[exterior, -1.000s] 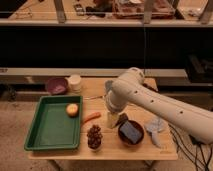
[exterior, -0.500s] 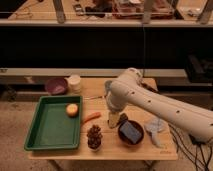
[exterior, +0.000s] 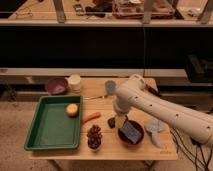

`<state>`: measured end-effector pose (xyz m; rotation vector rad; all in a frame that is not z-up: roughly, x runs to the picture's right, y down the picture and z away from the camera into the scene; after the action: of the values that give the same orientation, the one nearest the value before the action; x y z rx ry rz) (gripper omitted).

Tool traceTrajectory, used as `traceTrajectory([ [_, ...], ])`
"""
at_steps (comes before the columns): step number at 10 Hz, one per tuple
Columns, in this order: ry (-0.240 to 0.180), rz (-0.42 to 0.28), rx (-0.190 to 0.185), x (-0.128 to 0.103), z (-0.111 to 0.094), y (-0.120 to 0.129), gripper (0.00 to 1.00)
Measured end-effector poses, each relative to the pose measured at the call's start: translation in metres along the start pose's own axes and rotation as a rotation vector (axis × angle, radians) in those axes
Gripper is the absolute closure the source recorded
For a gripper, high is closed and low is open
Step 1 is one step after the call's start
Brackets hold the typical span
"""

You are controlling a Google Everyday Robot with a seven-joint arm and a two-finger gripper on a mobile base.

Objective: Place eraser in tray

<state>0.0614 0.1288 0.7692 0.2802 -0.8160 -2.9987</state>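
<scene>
The eraser, a small black block, lies on the wooden table between the carrot and the dark bowl. My gripper hangs down from the white arm, right beside the eraser and at the bowl's left rim. It is open and nothing shows between its fingers. The green tray fills the table's left side, well left of the gripper, with a round yellow-orange fruit in its far right corner.
A blue-grey pad rests in the dark bowl. A pine cone stands near the front edge. At the back are a purple bowl, a white cup and a grey cup. A grey object lies at the right.
</scene>
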Motion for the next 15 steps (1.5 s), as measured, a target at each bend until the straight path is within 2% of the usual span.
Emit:
traceTrajectory([
  [2,-0.002,0.020,0.013,-0.004,0.009,-0.004,0.20],
  [7,0.004,0.046,0.019,-0.003,0.016,-0.011,0.20],
  [10,0.013,0.041,0.026,0.000,0.025,-0.014,0.20],
  [15,0.007,0.026,0.014,0.002,0.047,-0.014,0.20],
])
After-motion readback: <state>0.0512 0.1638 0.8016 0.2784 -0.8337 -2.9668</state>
